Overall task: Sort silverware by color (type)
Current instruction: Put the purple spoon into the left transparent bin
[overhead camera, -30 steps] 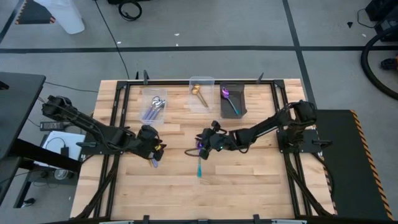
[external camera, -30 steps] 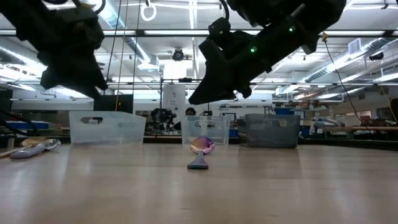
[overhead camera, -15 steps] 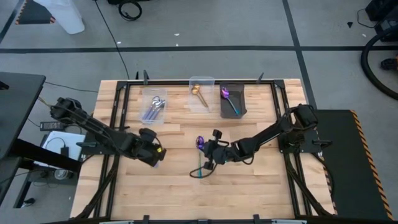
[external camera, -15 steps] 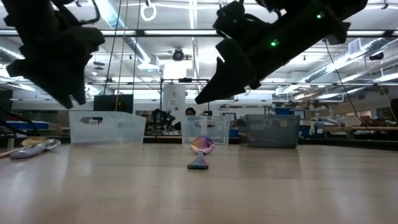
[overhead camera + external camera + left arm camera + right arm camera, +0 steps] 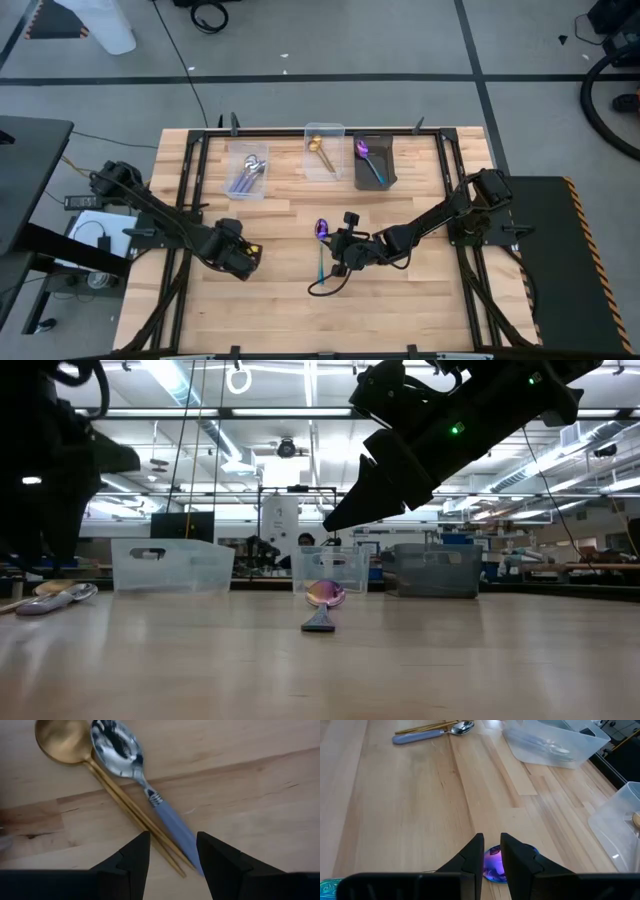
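— Black left jaws (image 5: 171, 851): how do they stand?
— Spread, empty, low over a silver spoon with a grey-blue handle (image 5: 145, 790) and a slim gold spoon (image 5: 100, 775) lying touching on the pale wooden table (image 5: 420, 310).
— And the right jaws (image 5: 492, 851)?
— Parted only a little, gripping nothing, just above the iridescent purple spoon with a teal handle (image 5: 321, 243) mid-table.
— Beyond them?
— Three bins along the far edge, each holding spoons.

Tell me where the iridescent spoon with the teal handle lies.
In the high view the iridescent spoon lies on the wooden table near its middle, just left of the right gripper, bowl toward the three bins.
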